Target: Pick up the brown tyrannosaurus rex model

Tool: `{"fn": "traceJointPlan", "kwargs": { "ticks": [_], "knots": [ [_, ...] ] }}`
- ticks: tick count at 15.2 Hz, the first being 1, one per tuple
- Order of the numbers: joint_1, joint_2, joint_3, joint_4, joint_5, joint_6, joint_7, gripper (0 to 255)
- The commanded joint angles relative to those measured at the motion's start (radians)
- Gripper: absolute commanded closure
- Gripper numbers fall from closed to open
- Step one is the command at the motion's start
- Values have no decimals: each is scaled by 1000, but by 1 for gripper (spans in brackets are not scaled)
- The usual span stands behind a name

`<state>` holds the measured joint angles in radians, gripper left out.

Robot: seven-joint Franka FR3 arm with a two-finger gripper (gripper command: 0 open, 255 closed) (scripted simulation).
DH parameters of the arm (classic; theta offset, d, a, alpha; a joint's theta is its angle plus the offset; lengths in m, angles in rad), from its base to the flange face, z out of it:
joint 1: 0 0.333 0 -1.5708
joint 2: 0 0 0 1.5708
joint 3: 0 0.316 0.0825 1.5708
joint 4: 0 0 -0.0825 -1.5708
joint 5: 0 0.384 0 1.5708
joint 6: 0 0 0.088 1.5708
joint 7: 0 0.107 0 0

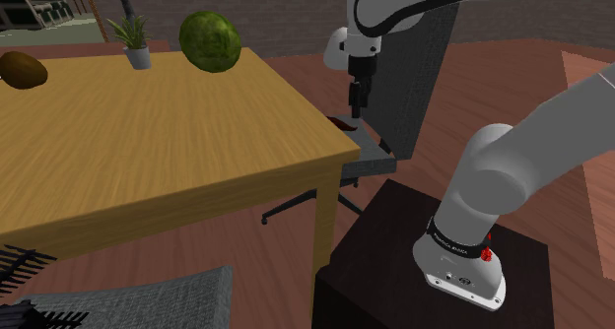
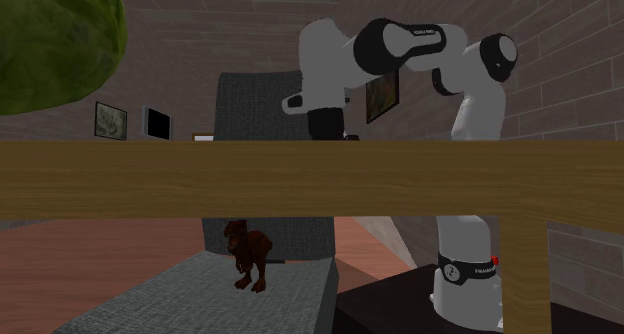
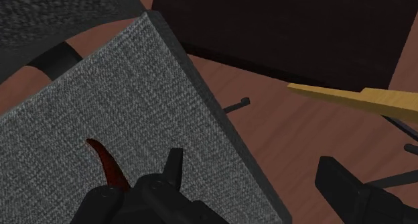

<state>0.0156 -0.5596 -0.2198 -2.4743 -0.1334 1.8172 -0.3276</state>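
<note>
Here, the tool [image 1: 356, 108] hangs wide open, empty, just above the brown dinosaur [image 2: 250, 252].

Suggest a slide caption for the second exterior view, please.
Brown tyrannosaurus rex model stands on the grey chair seat, seen beneath the wooden tabletop.

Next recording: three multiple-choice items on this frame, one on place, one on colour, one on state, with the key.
1. The dinosaur model stands on: A the wooden table; B the grey chair seat; C the dark stand.
2. The big round thing on the table is: A red; B green; C white.
3. The dinosaur model is: A upright; B on its side; C upside down.
Key: 1 B, its feet rest on the seat; 2 B, its skin is mottled green; 3 A, it stands on both legs.
</note>
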Motion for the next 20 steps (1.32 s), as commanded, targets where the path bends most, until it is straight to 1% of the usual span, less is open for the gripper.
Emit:
{"fn": "traceJointPlan", "kwargs": {
  "ticks": [1,4,7,9,12,13,20],
  "knots": [
    [6,75,-42,28,2,69,-65,0],
    [21,181,-94,66,24,160,-159,0],
    [39,295,-142,119,70,240,-262,0],
    [50,374,-169,162,113,285,-336,0],
    [60,498,-198,238,197,337,-454,0],
    [60,517,-200,251,211,343,-473,0],
    [58,572,-200,209,245,434,-503,0]
  ]
}}
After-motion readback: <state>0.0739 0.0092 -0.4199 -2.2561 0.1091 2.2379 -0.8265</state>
